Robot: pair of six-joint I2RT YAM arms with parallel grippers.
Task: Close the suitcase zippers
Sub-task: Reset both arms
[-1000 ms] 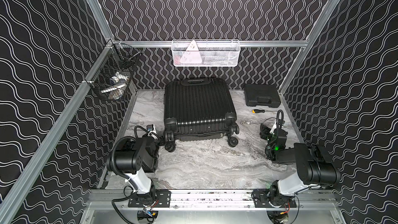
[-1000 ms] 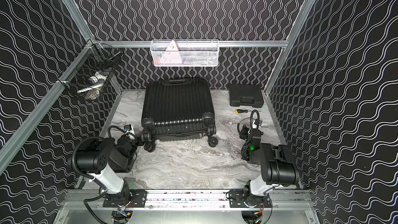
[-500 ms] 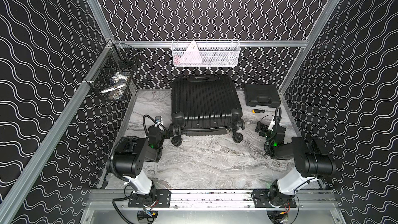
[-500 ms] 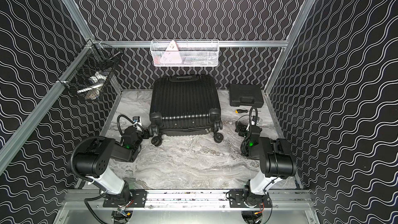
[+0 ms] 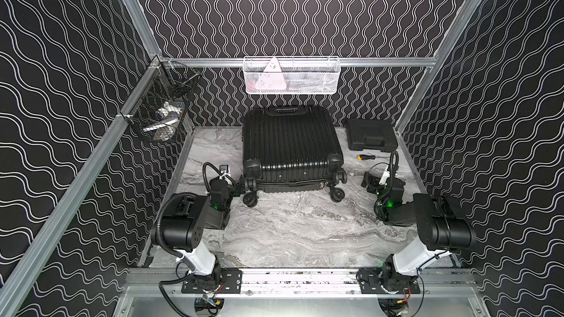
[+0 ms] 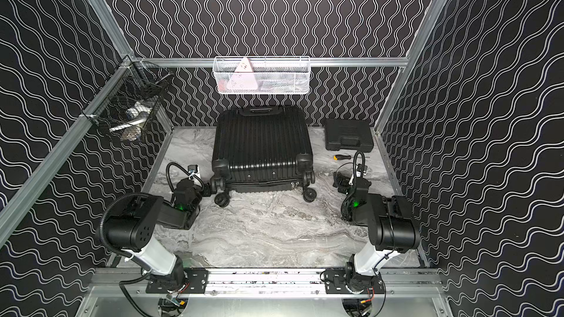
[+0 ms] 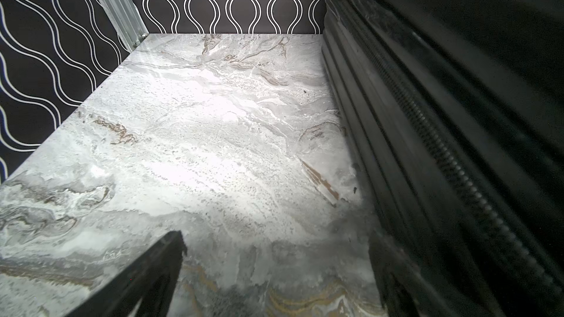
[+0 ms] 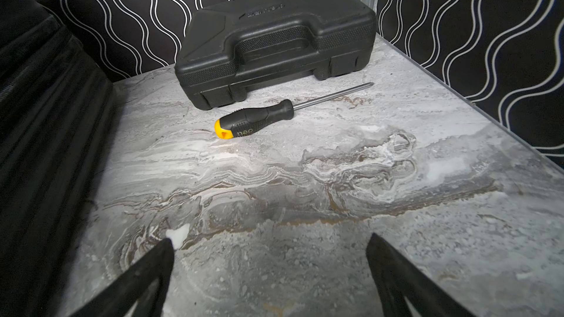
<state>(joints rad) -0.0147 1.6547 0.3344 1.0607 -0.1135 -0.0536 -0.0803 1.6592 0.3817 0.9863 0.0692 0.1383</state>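
Note:
The black ribbed suitcase (image 5: 291,144) (image 6: 261,143) lies flat at the back centre, shells together, wheels toward the front. Its zippers (image 7: 442,147) run along the seam of the side wall, and small silvery pulls (image 5: 323,185) dangle at the front edge near the right wheel. My left gripper (image 5: 241,189) (image 7: 276,239) stands open, low over the table by the front-left wheel, one finger close beside the suitcase wall. My right gripper (image 5: 367,179) (image 8: 270,239) stands open over bare table to the right of the suitcase (image 8: 45,117), holding nothing.
A flat black tool case (image 5: 370,138) (image 8: 274,41) sits in the back right corner with a yellow-capped screwdriver (image 5: 366,157) (image 8: 253,118) before it. A white mesh basket (image 5: 291,76) hangs on the back rail, a black wire basket (image 5: 161,111) on the left rail.
The suitcase has slid back and to the right and squared up against the back wall. Both arms have reached forward beside it, and the right gripper's jaws have widened.

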